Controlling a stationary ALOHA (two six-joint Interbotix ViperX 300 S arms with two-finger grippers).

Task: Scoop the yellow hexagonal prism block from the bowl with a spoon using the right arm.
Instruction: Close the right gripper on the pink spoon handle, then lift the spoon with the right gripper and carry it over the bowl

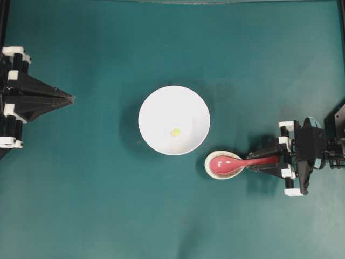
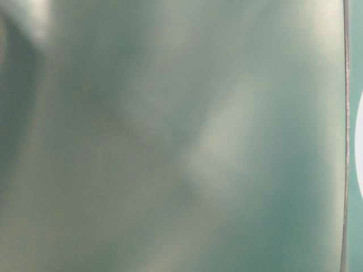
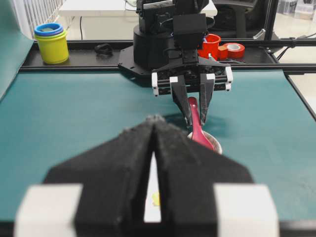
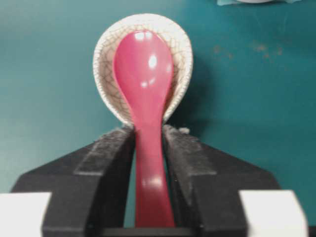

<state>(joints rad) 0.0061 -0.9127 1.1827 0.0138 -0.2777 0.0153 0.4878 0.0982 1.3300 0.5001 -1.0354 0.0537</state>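
The white bowl (image 1: 161,108) stands mid-table with the tiny yellow block (image 1: 175,131) inside it. The pink-red spoon (image 1: 229,162) lies with its scoop in the small speckled dish (image 1: 207,168), just right of the bowl. My right gripper (image 1: 254,161) is shut on the spoon's handle. In the right wrist view the gripper (image 4: 148,131) pinches the handle of the spoon (image 4: 143,74) over the dish (image 4: 104,54). My left gripper (image 1: 70,98) is shut and empty at the far left. In the left wrist view its gripper (image 3: 155,120) hides most of the bowl, and the block (image 3: 156,198) shows through the slit.
The teal mat covers the table. Behind the right arm's base, off the mat, are a yellow and blue cup stack (image 3: 52,42), a red cup (image 3: 212,45) and a red tape roll (image 3: 234,50). The table-level view is a blur.
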